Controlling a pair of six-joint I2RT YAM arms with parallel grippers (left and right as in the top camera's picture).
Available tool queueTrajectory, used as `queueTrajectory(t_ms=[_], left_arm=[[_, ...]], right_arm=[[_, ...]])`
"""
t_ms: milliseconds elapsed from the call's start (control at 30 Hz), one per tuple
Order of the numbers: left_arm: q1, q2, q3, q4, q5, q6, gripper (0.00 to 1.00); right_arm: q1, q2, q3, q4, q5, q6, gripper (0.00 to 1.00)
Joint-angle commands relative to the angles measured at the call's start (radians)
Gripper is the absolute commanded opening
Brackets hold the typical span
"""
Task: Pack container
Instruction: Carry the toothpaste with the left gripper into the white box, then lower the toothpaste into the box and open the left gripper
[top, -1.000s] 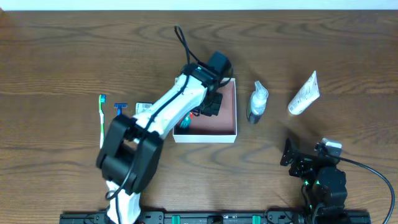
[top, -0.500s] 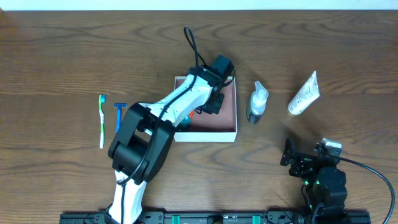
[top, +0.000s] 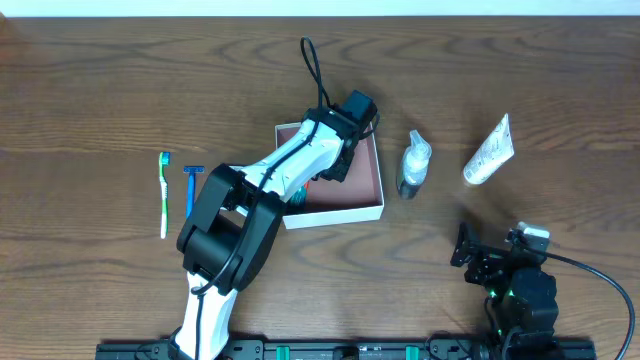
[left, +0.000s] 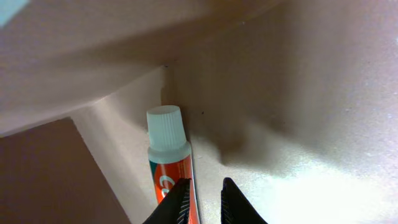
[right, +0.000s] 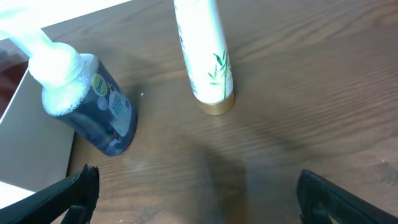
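The container (top: 364, 178), a shallow white-walled box with a pinkish-brown inside, sits mid-table, slightly skewed. My left gripper (top: 336, 166) reaches down into it. In the left wrist view its fingers (left: 204, 200) are nearly closed, with only a narrow gap showing the box floor (left: 298, 124). An orange toothpaste tube with a white cap (left: 168, 149) lies along the box wall, under and beside the left finger; it also shows in the overhead view (top: 301, 190). My right gripper (top: 488, 262) rests wide open and empty near the front right, its fingers (right: 199, 199) above bare wood.
A blue bottle with a white pump (top: 412, 165) (right: 93, 109) lies just right of the container. A white tube with a leaf print (top: 489, 152) (right: 205, 56) lies further right. A green toothbrush (top: 164, 195) and a blue razor (top: 190, 186) lie at the left.
My left arm has swung further over the container, and the box has turned slightly and shifted. The right arm has not moved.
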Motion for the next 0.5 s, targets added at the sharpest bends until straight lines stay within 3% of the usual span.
queueTrajectory(t_ms=[0,333,467], left_arm=[[0.008,0.050,-0.016,-0.034,-0.008,0.002,0.19],[-0.014,-0.096,-0.009,-0.060,-0.004,-0.038,0.24],[-0.035,-0.158,-0.009,-0.060,0.096,-0.046,0.24]], right_arm=[[-0.011,-0.008,-0.002,-0.001,0.004,0.007,0.99],[-0.011,-0.008,-0.002,-0.001,0.004,0.007,0.99],[-0.011,-0.008,-0.002,-0.001,0.004,0.007,0.99]])
